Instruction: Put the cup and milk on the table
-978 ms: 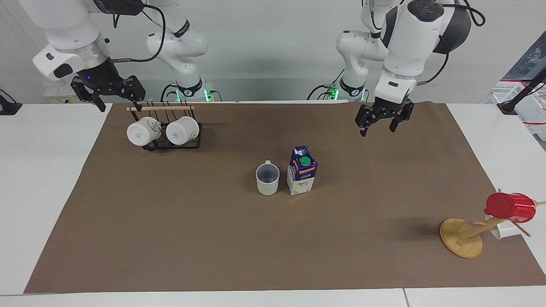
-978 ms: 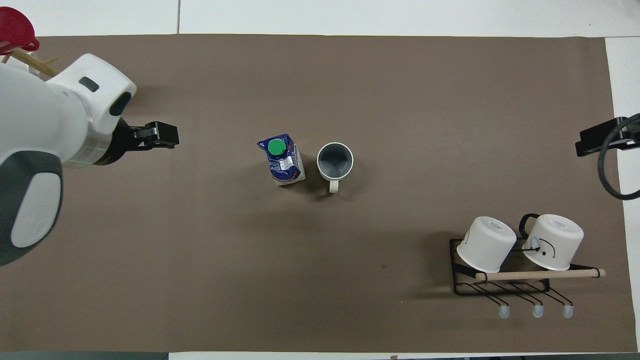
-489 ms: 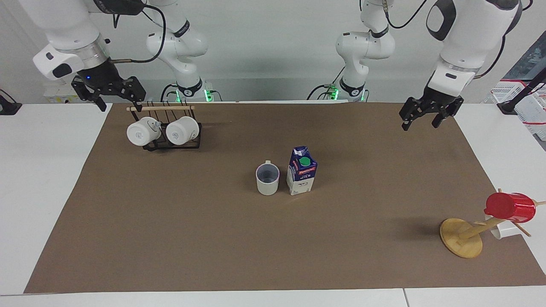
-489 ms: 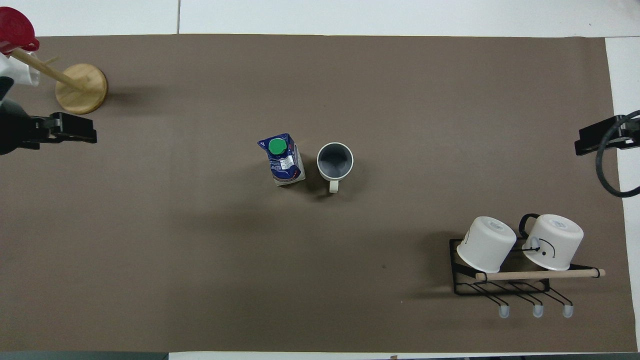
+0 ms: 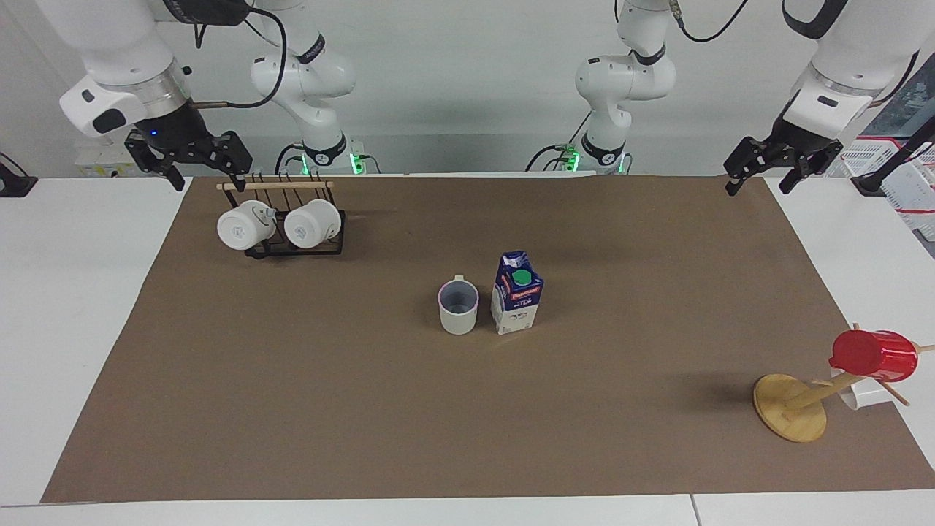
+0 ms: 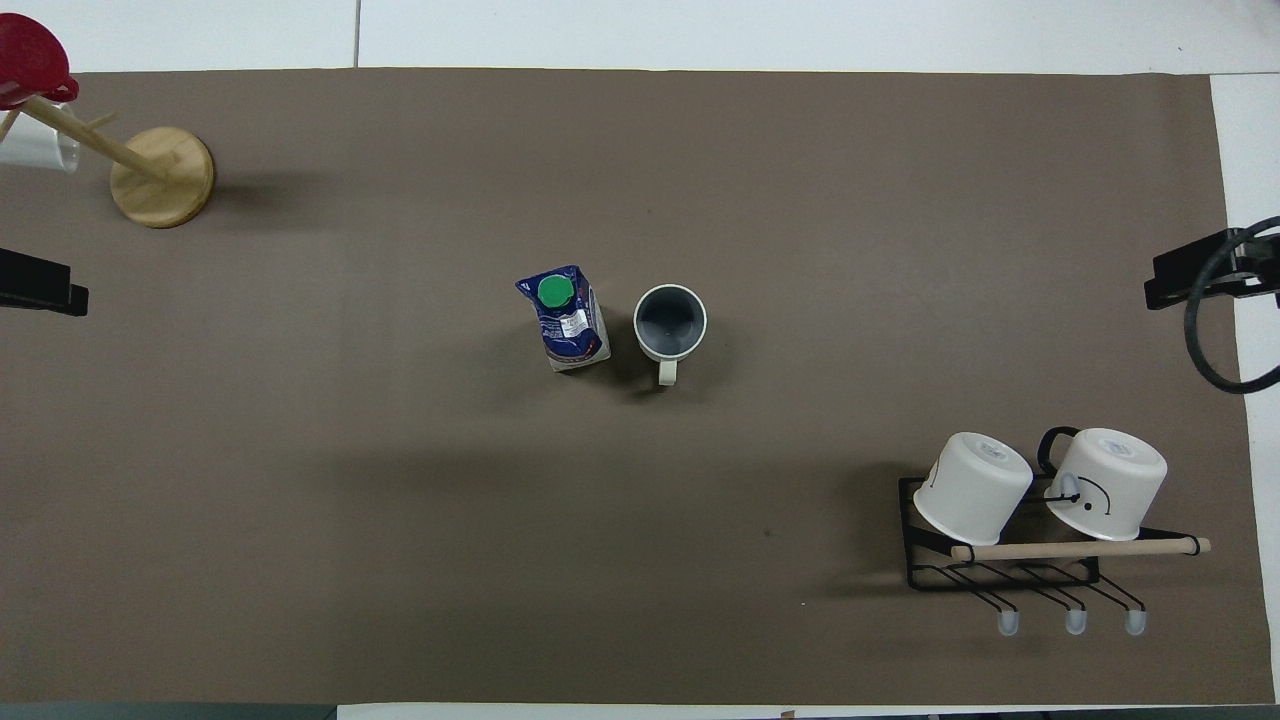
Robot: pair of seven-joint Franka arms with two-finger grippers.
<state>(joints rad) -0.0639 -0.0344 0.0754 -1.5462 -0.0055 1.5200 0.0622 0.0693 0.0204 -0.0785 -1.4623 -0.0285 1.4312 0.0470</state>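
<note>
1. White table [image 5: 73, 292] with a brown paper sheet [image 5: 365, 409] spread over it: we read it from the right arm's end to the left arm's end.
2. At the right arm's end, the right gripper [image 5: 206, 174] waits above the near corner of the paper, just beside the wire rack [image 5: 292, 250] with its two white mugs [image 5: 246, 225]. Its fingers are spread with nothing between them, and it has not moved.
3. Mid-sheet, the cup [image 5: 459, 310] stands upright with the milk [image 5: 517, 302] just beside it, on the side toward the left arm. Neither has shifted.
4. The left gripper [image 5: 760, 183] has changed. A second ago it hung over the paper not far from the milk. Now it is pulled back above the paper's corner at the left arm's end, fingers spread and empty.
5. We judge the task done, since both things rest on the table and both arms are clear of them.
6. Farther from the robots at that end, a red cup [image 5: 873, 356] hangs on the wooden mug tree [image 5: 789, 408].
7. Only the facing view shows both grippers whole and raised. The overhead view cuts the left gripper [image 6: 40, 285] to a sliver, but it shows the narrow gap between milk [image 6: 568, 320] and cup [image 6: 670, 322], whose handle points toward the robots.
</note>
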